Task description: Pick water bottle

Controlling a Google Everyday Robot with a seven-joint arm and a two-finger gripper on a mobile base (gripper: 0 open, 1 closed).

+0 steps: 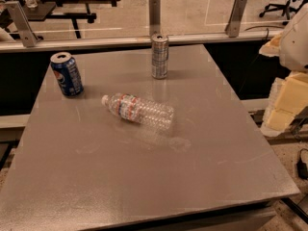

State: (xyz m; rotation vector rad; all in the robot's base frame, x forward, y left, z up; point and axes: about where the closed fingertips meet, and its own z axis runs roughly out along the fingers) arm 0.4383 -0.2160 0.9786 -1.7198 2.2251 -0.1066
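The water bottle [138, 111] is a small clear ribbed plastic bottle. It lies on its side near the middle of the grey table [144, 186]. Its white cap [105, 99] points left and slightly away, and a white-red-blue label wraps it near the neck. My open right gripper is in view at the right edge. A white rounded shape [296, 40] at the right edge may be part of my arm, well away from the bottle.
A blue Pepsi can [67, 74] stands upright at the back left. A silver slim can [160, 56] stands upright at the back middle. A glass barrier with metal posts [154, 16] runs behind the table. The yellow fingers of my right gripper are at the right side.
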